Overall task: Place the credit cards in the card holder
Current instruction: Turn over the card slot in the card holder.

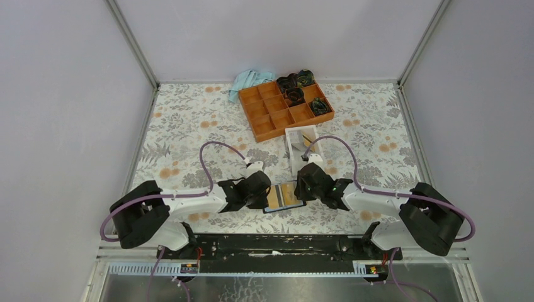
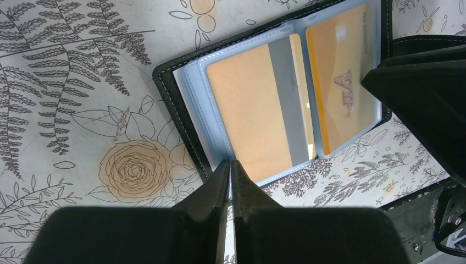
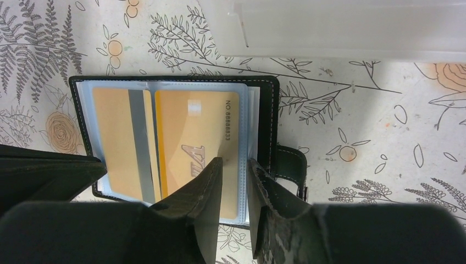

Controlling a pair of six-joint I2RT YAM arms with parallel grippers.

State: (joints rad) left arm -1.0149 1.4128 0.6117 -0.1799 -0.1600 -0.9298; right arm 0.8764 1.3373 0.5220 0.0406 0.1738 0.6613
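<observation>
right wrist view: two thin yellow-orange plastic cards, one stripe side up (image 3: 118, 143) and one printed vip (image 3: 192, 137), lie in the clear sleeves (image 3: 243, 110) of the one small black folding card holder (image 3: 269, 110), spread open on the floral table cover (image 3: 384, 137) between the arms. right gripper (image 3: 235, 165) hangs over the vip card, jaws slightly apart, gripping nothing. left gripper (image 2: 231, 165), jaws together, sits at the holder's opposite edge. a dragging fingertip could likely pull the vip card back out or push the holder askew. beyond stand one white open box (image 3: 351, 22) and one orange compartment tray (image 1: 267, 116).
</observation>
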